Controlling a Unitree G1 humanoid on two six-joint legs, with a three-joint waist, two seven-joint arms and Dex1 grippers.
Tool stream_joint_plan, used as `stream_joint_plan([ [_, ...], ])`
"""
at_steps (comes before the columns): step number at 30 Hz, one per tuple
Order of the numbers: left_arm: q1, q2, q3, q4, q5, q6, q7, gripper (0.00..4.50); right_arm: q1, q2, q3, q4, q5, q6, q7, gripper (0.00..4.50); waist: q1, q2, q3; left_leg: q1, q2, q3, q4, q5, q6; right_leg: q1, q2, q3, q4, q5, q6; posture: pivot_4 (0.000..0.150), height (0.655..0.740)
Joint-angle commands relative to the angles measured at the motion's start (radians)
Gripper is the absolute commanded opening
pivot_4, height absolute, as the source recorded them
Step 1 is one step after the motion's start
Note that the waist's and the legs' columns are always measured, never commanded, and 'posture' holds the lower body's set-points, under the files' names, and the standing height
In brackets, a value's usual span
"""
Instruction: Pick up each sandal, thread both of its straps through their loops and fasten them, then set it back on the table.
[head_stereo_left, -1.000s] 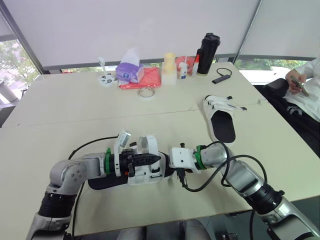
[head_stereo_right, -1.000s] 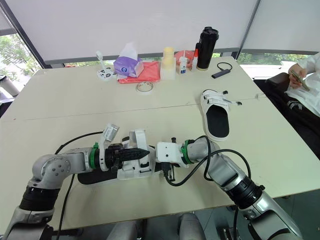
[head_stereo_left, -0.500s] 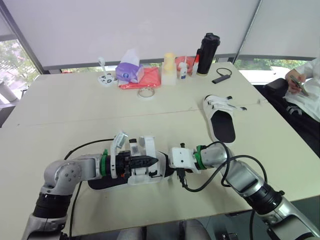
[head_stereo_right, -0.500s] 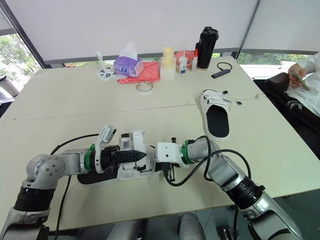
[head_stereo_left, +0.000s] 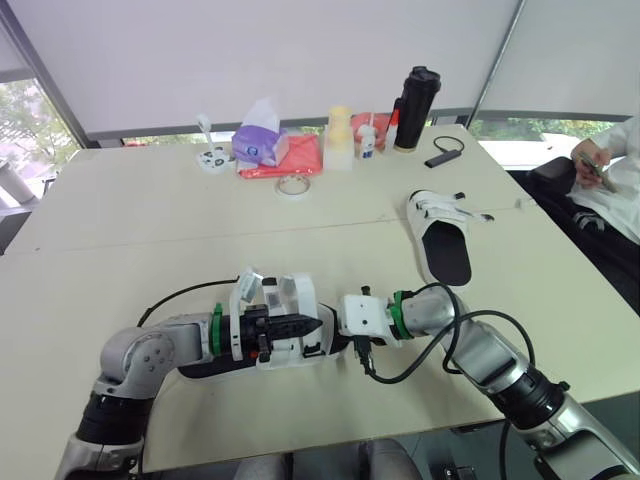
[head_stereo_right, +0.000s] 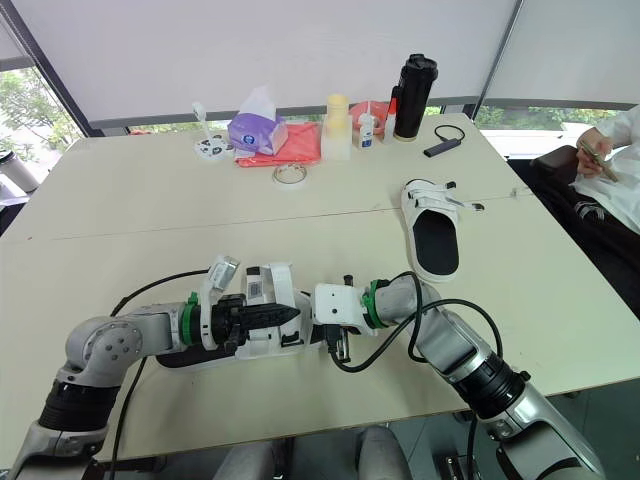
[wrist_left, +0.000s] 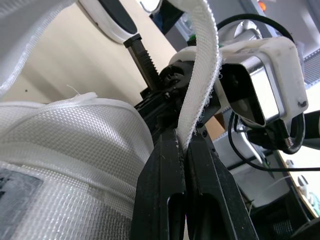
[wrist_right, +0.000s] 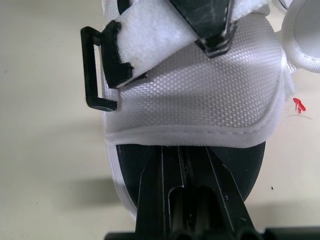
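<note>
A white sandal with a black sole (head_stereo_left: 290, 345) lies at the table's near edge between my two grippers. My left gripper (head_stereo_left: 308, 325) reaches over it from the left and is shut on one white strap (wrist_left: 201, 75), which rises in a loop above the sandal. From the right, my right gripper (wrist_right: 184, 156) is shut on the front rim of the sole. Beside the strap end a black loop (wrist_right: 94, 70) sticks out from the sandal's side. The second sandal (head_stereo_left: 442, 240) lies flat on the right half of the table, apart from both grippers.
Along the far edge stand a purple tissue box (head_stereo_left: 260, 138), a red cloth (head_stereo_left: 290, 160), small bottles (head_stereo_left: 340, 135) and a black flask (head_stereo_left: 415, 95). A tape ring (head_stereo_left: 292, 186) and a black cable (head_stereo_left: 445, 152) lie nearby. A seated person (head_stereo_left: 610, 170) is at the right.
My left forearm has shifted slightly, and the held strap now arches a little lower over the sandal. The right arm and the second sandal have not moved.
</note>
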Motion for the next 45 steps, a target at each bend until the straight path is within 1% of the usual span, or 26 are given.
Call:
stream_joint_plan([
  [1, 0.006, -0.002, -0.023, -0.025, 0.005, -0.007, -0.011, 0.02, 0.030, -0.012, 0.038, 0.064, -0.064, 0.048, -0.016, 0.00, 0.000, 0.000, 0.000, 0.000, 0.000, 0.000, 0.000, 0.000, 0.000, 0.000, 0.000, 0.000, 0.000, 0.000, 0.000, 0.150, 0.7400],
  [12, 0.015, 0.025, -0.047, -0.041, 0.004, -0.002, -0.065, 0.02, 0.032, -0.014, 0.038, 0.062, -0.067, 0.047, -0.018, 0.00, -0.001, 0.000, 0.000, 0.000, 0.000, 0.000, 0.000, 0.000, 0.000, -0.003, 0.000, 0.000, -0.001, 0.000, 0.000, 0.150, 0.7400],
  [21, 0.019, 0.065, -0.131, -0.043, 0.128, -0.131, -0.135, 0.02, 0.033, -0.013, 0.037, 0.061, -0.067, 0.048, -0.020, 0.00, -0.001, 0.000, 0.000, 0.000, 0.000, 0.000, 0.000, 0.000, 0.000, -0.003, -0.001, 0.000, -0.002, 0.000, 0.000, 0.150, 0.7400],
  [28, 0.035, 0.061, -0.149, -0.045, 0.191, -0.217, -0.154, 0.02, 0.035, -0.015, 0.037, 0.059, -0.068, 0.048, -0.022, 0.00, -0.001, 0.000, 0.000, 0.000, 0.001, 0.000, 0.000, 0.000, 0.000, -0.003, -0.001, 0.000, -0.003, 0.000, 0.000, 0.150, 0.7400],
  [33, 0.061, 0.028, -0.136, -0.069, 0.239, -0.325, -0.136, 0.02, 0.034, -0.014, 0.039, 0.063, -0.071, 0.044, -0.023, 0.00, 0.000, 0.000, 0.000, 0.000, 0.001, -0.001, 0.000, 0.000, 0.000, -0.003, -0.001, 0.000, -0.003, 0.000, 0.000, 0.150, 0.7400],
  [35, 0.063, 0.020, -0.123, -0.089, 0.230, -0.337, -0.133, 0.02, 0.032, -0.013, 0.040, 0.068, -0.074, 0.040, -0.023, 0.00, 0.000, 0.000, 0.000, 0.000, 0.001, -0.001, 0.000, 0.000, 0.000, -0.003, -0.002, 0.000, -0.003, 0.000, 0.000, 0.150, 0.7400],
  [41, 0.064, 0.013, -0.083, -0.135, 0.166, -0.290, -0.117, 0.02, 0.030, -0.011, 0.043, 0.074, -0.080, 0.033, -0.021, 0.00, -0.001, 0.000, 0.000, 0.000, 0.001, 0.000, 0.000, 0.000, 0.000, -0.003, -0.001, 0.000, -0.004, 0.000, 0.000, 0.150, 0.7400],
  [45, 0.079, 0.028, -0.097, -0.148, 0.181, -0.299, -0.130, 0.02, 0.026, -0.010, 0.045, 0.077, -0.081, 0.030, -0.020, 0.00, -0.001, 0.000, 0.000, -0.001, 0.001, 0.000, 0.000, 0.000, 0.000, -0.004, -0.002, 0.000, -0.004, 0.000, 0.000, 0.150, 0.7400],
])
